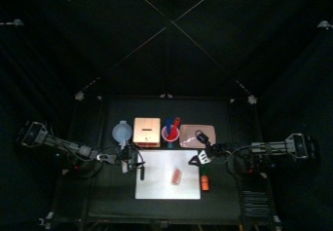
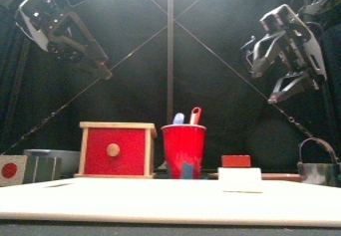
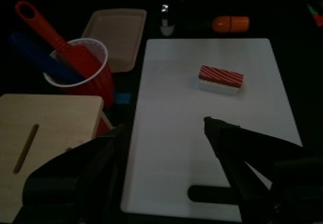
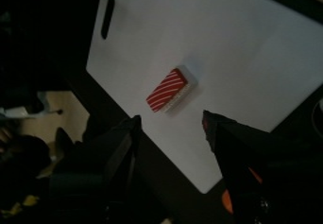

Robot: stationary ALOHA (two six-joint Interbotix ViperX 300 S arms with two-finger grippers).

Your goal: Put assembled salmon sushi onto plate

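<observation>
Both of my hands hang above the desk, spread wide and holding nothing. From above, my left hand (image 1: pixel 134 163) sits at the left edge of the white board (image 1: pixel 170 181) and my right hand (image 1: pixel 205 159) at its upper right corner. The salmon sushi (image 1: pixel 174 177) lies on the board near its middle, small, long and pinkish-orange. A brighter orange stick (image 1: pixel 204 183) rests just off the board's right edge. Behind the board stand a grey-blue bowl (image 1: pixel 121 133), a tan wooden box (image 1: pixel 146 132), a red cup (image 1: pixel 172 132) and the pale pink plate (image 1: pixel 197 134) with rounded corners, well apart from the sushi.

At desk height, my left hand (image 2: pixel 96 63) and right hand (image 2: pixel 286 85) are raised high. The sushi (image 2: pixel 240 175) shows as a white rice block with a red top. A red wooden box (image 2: pixel 118 149) with a round knob stands beside the red cup (image 2: pixel 184 149), which holds red and blue handles. I can read no writing anywhere.

From my left wrist, my fingers (image 3: pixel 233 147) are parted over the smooth matte board (image 3: pixel 190 143); the sushi (image 3: pixel 221 79) shows red and white stripes. The plate (image 3: pixel 113 26) lies beyond the cup (image 3: pixel 78 60).

From my right wrist, my fingers (image 4: pixel 228 138) are likewise parted, with the striped sushi (image 4: pixel 167 88) on the board (image 4: pixel 240 48), which has a slot handle.
</observation>
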